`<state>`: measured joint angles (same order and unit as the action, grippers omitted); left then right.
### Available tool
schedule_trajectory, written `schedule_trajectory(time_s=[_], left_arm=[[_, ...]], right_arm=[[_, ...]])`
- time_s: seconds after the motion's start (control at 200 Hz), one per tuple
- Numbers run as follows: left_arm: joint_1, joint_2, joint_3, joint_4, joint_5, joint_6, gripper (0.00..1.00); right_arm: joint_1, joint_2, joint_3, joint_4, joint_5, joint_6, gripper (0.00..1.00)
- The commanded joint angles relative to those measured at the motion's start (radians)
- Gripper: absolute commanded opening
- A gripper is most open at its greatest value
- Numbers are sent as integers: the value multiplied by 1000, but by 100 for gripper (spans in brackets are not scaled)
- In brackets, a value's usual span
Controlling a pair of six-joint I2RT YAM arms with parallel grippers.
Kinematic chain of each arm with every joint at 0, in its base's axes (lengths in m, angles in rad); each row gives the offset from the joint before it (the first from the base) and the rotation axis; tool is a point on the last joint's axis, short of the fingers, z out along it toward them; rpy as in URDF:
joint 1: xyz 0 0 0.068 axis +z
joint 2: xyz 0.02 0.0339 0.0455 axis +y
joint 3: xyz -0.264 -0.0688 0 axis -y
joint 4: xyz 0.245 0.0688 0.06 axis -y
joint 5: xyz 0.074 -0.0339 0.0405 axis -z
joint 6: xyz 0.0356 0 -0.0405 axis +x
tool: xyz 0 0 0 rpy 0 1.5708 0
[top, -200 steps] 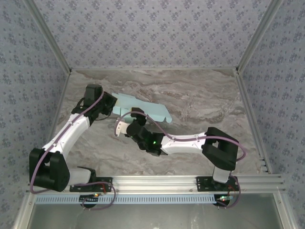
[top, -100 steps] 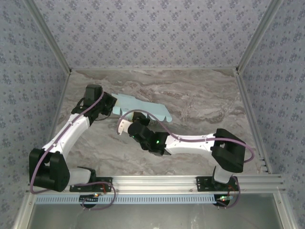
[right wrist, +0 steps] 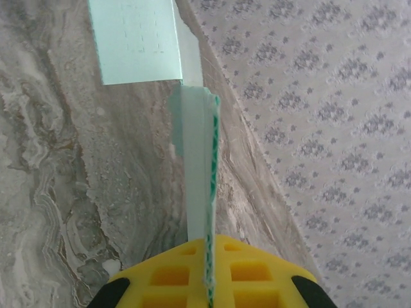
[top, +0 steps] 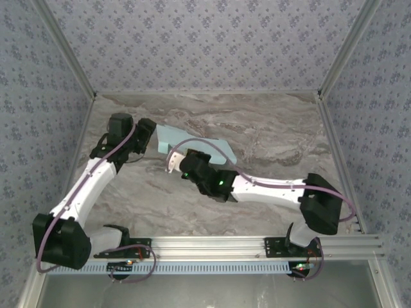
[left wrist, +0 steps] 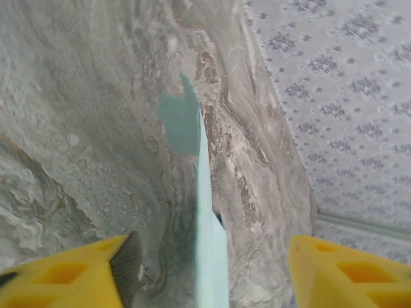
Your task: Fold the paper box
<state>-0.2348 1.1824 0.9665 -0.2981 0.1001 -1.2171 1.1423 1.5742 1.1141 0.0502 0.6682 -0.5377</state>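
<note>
- Where its yellow fingers press together, the right gripper [right wrist: 209,269] pinches the near edge of the pale-blue paper box [right wrist: 135,38].
- The left gripper [left wrist: 209,276] stands spread at the box's left end, with the card's edge between its fingers.
- A grey marbled tabletop [top: 276,135] lies under the box, and floral-patterned walls [top: 205,45] rise beyond it.

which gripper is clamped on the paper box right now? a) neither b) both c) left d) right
d: the right wrist view shows the right gripper shut on the paper box by its edge, while the left gripper stands open with it between its fingers.
</note>
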Motion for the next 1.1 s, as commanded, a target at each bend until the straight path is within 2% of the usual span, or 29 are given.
schedule_trajectory(time_s=[0.0,0.045,0.14,0.27,0.42,0.495,0.57,0.685,0.81,0.889,0.994,1.054,1.099], left_arm=[[26,-88,47,-51,-99,97,88],[39,-120,50,-65,-130,141,99],[52,-200,46,-69,-238,266,99],[57,-322,-26,-3,-349,428,99],[58,-430,-183,200,-276,640,99],[58,-422,-256,261,-234,648,99],[58,-383,-312,305,-127,616,99],[54,-304,-430,493,63,599,99],[52,-291,-527,541,49,561,99],[52,-301,-556,537,82,574,99],[50,-272,-534,437,101,617,100],[55,-203,-492,333,74,618,99],[69,-131,-457,291,118,626,99]], right_arm=[[-70,-103,117,-186,-147,169,0],[-113,-128,163,-277,-234,228,0],[-226,-164,257,-436,-450,363,0],[-387,-239,292,-482,-753,508,0],[-617,-284,251,-414,-1074,843,0],[-708,-237,233,-424,-1188,918,0],[-762,-170,189,-421,-1259,968,0],[-796,-33,129,-380,-1399,972,0],[-817,109,126,-439,-1420,907,0],[-836,174,115,-440,-1422,898,0],[-861,244,105,-435,-1445,880,0],[-868,277,110,-442,-1452,868,0],[-872,298,121,-453,-1458,856,0]])
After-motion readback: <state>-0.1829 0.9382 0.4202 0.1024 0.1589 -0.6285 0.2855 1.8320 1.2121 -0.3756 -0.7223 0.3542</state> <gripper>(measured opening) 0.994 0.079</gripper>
